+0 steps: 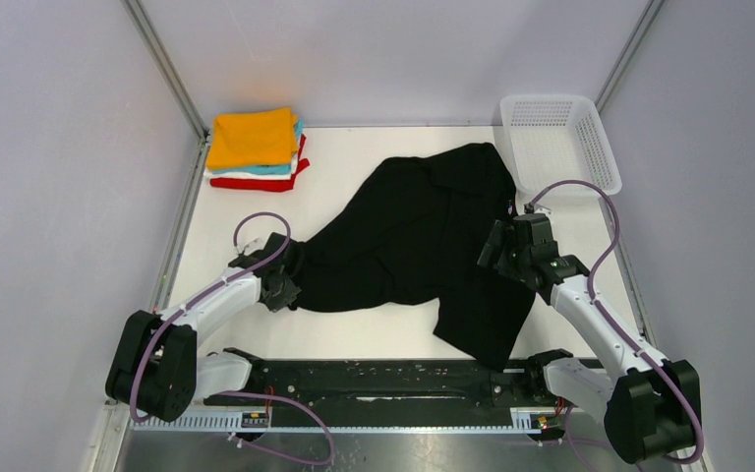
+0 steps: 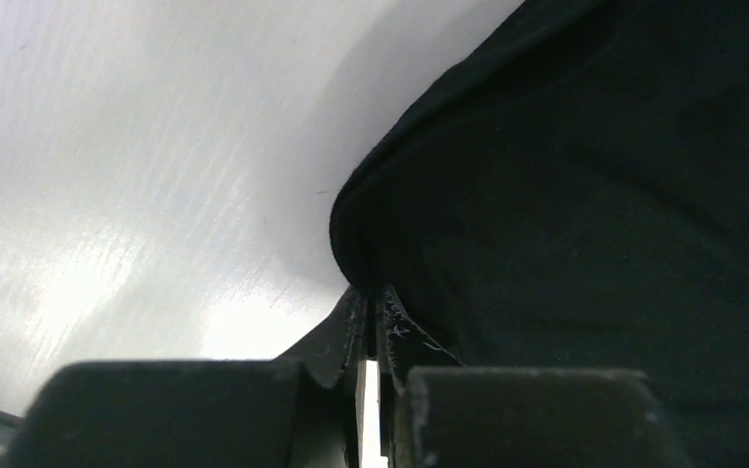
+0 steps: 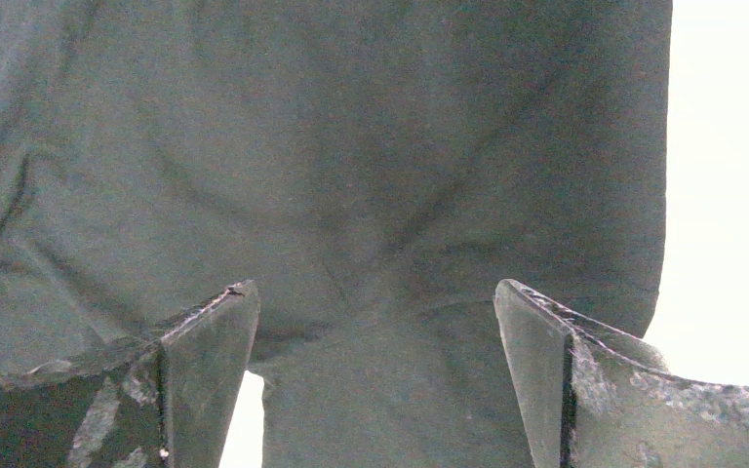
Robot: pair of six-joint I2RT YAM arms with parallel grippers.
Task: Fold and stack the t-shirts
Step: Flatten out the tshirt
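Nearest to me, at the near edge of the table (image 1: pixel 354 339), the left arm (image 1: pixel 211 305) lies low and stretched, its forearm running inward to the left edge of the black t-shirt (image 1: pixel 413 246). The left gripper (image 1: pixel 283 283) is clamped tight there. Seen from its wrist, the two fingertips (image 2: pixel 356 312) meet right where the shirt's rolled hem curls into them, so I take it to have a thin pinch of cloth. The right arm (image 1: pixel 590 305) rises from the other corner with its elbow out to the side and its forearm angled in. That brings the right gripper (image 1: pixel 506 246) above the shirt's right side. Its jaws stand wide apart, black fabric fills the space under and between them, and nothing is gripped. The shirt itself lies rumpled and slantwise across the middle of the table, with one flap trailing toward the near edge and the far end reaching almost to the white mesh basket (image 1: pixel 560 138) in the far right corner. Beyond it, in the far left corner, sits the stack of folded t-shirts (image 1: pixel 253 138), orange on top and red at the bottom, well apart from the black one. To my eye the step in hand is getting a two-point hold so the shirt can be spread flat before any folding. The next move calls for the right gripper to drop onto the cloth and close. After that both arms need to draw apart evenly and gently, as the left hold is only on the very edge and could slip.
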